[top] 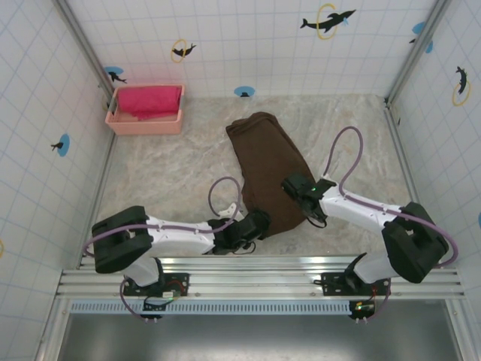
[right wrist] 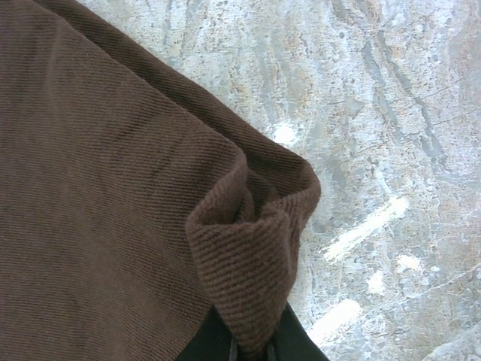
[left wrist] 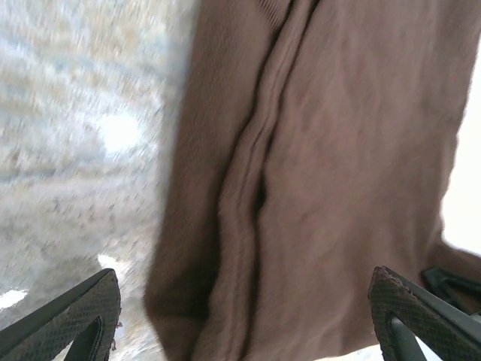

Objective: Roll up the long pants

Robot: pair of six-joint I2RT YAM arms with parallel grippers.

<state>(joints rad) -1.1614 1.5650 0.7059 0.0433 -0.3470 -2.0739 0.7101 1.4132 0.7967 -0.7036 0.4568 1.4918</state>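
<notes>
On the marbled table (top: 165,173), the long pants (top: 269,162) lay folded lengthwise from the middle toward the near edge. The right gripper (right wrist: 252,347) pinched a bunched corner; the left gripper (left wrist: 244,308) hung spread wide over their near end.

The left hand (top: 254,224) and right hand (top: 295,189) flank the near end of the long pants (top: 269,159).

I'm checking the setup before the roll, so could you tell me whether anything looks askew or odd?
The long pants lie slanted across the table, and their near corner is bunched into a puckered fold pinched by the right tool. The left tool is open over them. Nothing else stands out.
</notes>
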